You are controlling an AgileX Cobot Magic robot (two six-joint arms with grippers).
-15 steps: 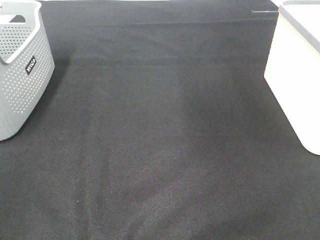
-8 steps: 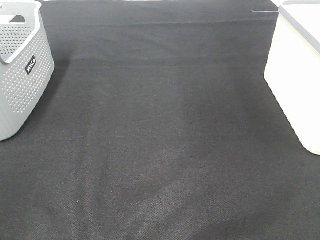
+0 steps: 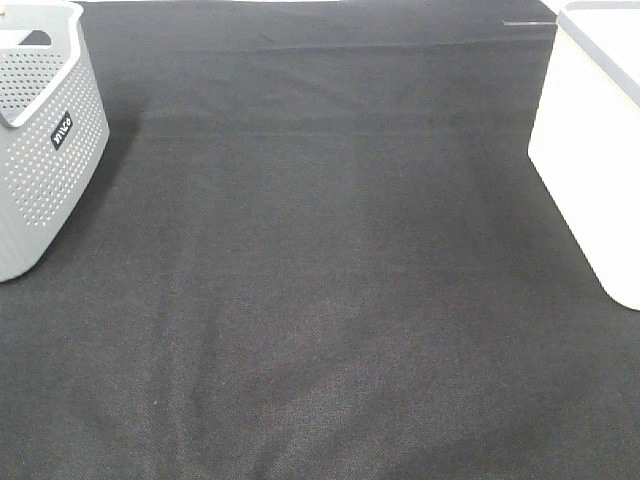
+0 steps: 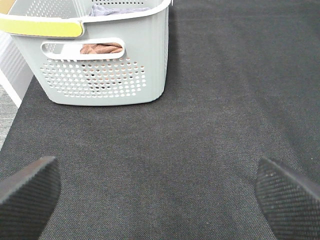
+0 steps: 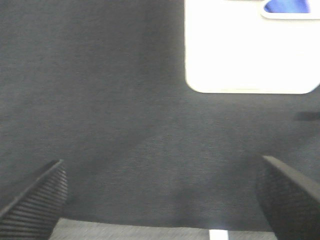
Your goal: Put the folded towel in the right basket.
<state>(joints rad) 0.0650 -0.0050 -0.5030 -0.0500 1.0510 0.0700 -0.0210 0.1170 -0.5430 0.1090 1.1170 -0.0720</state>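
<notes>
From my high camera I see neither arm. The grey perforated basket [image 3: 45, 130] at far left is cut by the frame edge, and so is the white basket [image 3: 595, 150] at far right. On my left wrist camera, something brown [image 4: 101, 48] shows through the grey basket's handle slot, mostly hidden by the wall. My right wrist picture is blurred; a blue patch [image 5: 286, 6] inside the white basket is cut off and I cannot identify it.
</notes>
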